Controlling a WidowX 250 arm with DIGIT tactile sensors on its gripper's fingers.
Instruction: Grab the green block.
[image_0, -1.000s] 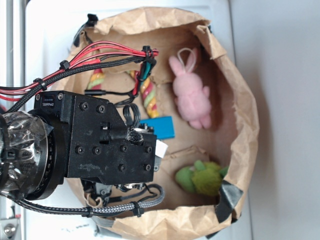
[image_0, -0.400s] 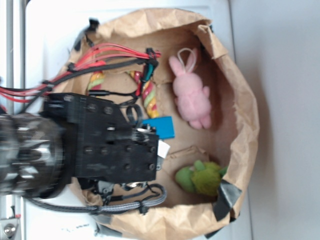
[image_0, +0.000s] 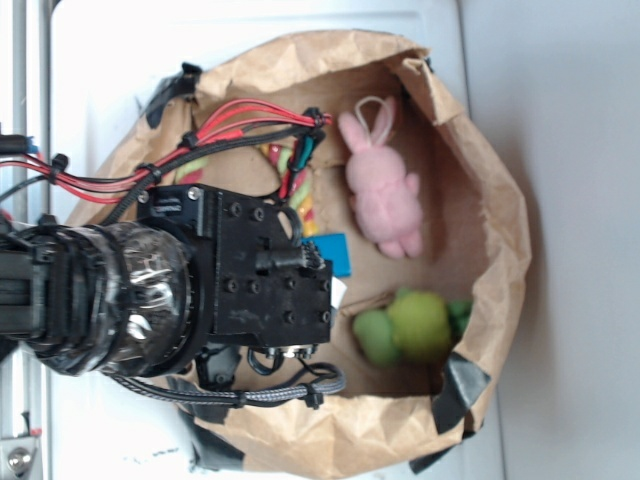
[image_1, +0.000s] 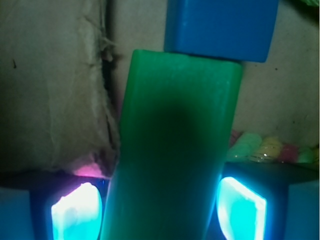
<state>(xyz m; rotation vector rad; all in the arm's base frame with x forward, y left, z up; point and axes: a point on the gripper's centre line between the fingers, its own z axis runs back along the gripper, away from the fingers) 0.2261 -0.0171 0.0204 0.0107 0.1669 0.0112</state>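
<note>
Inside the crumpled brown paper bag (image_0: 500, 260), the black gripper (image_1: 159, 210) is pinching one smooth green rectangular block (image_1: 175, 150); one blue rectangular block (image_1: 220, 27) is lying just beyond it.

No text, label, brand, number or sign can be read in either view; whatever is printed on the black arm housing (image_0: 255, 285) is too small and blurred to make out.

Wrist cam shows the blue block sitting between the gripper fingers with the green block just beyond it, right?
No, swapped. In the wrist view the green block sits between the gripper fingers, and the blue block lies just beyond its far end.
</note>
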